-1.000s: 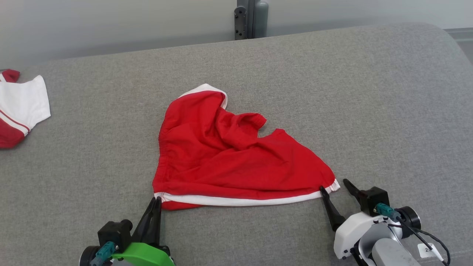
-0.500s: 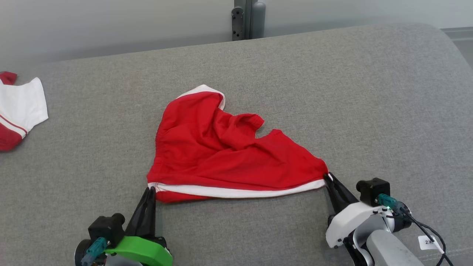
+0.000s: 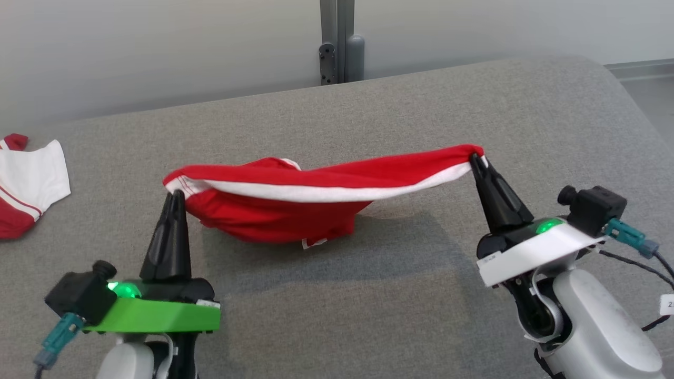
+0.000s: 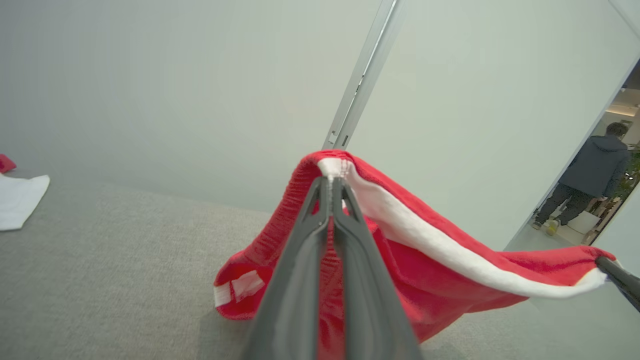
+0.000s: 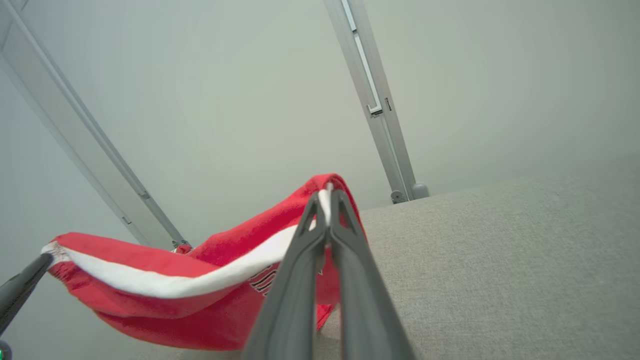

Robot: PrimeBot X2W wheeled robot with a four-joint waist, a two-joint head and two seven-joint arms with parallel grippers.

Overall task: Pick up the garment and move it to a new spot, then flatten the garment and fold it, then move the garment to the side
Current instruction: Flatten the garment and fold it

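Note:
The garment (image 3: 274,218) is a pair of red shorts with a white side stripe, and it hangs above the grey surface (image 3: 337,295), stretched between both grippers. My left gripper (image 3: 175,193) is shut on the waistband end of the stripe. My right gripper (image 3: 475,156) is shut on the leg hem's corner, a little higher. The red body sags below the white stripe, casting a shadow on the surface. In the left wrist view the garment (image 4: 430,280) drapes over my left gripper (image 4: 332,179). In the right wrist view the garment (image 5: 190,300) trails left from my right gripper (image 5: 325,194).
A second white and red garment (image 3: 29,176) lies at the far left of the surface. A grey post (image 3: 337,42) stands behind the back edge against the pale wall. A person (image 4: 587,175) walks beyond a doorway in the left wrist view.
Both grippers have risen, lifting the garment off the surface by a waistband corner and a leg-hem corner. One second ago the right gripper was open beside the leg-hem corner; it then shut on it.

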